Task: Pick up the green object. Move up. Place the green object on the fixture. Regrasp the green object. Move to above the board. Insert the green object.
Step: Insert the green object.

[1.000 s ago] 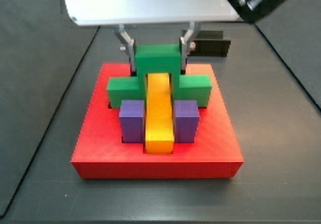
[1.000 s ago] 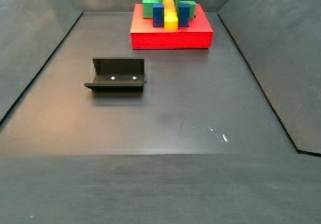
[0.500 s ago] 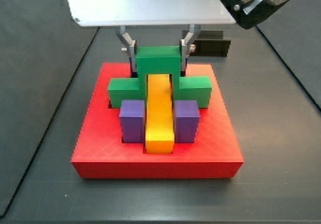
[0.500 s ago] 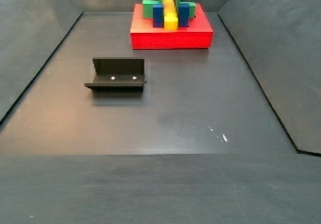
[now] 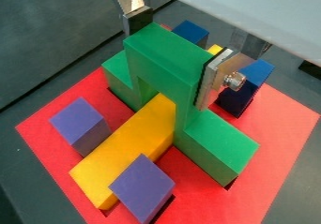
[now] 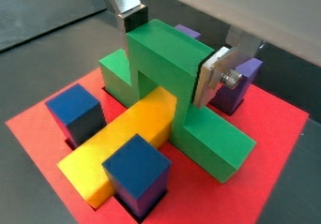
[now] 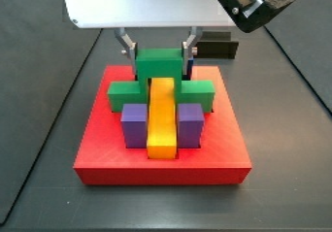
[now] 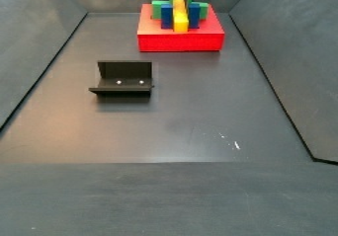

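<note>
You had the pincer (image 7: 161, 51) clamped on the green object (image 7: 161, 76), seated on the board (image 7: 162, 158) astride one yellow bar (image 7: 159, 119). Two purple blocks (image 7: 135, 125) flanked the bar. The one fixture (image 8: 123, 79) stood well apart on open worktop (image 8: 172, 131).

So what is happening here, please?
The robot arm is putting the green object into the red board. The gripper is above the board, and its silver fingers press on both sides of the raised middle part of the object. The wide bar of the object is down at the board, across the middle of the yellow bar, with purple blocks on either side. The fixture stands bare on the floor, away from the board.
</note>
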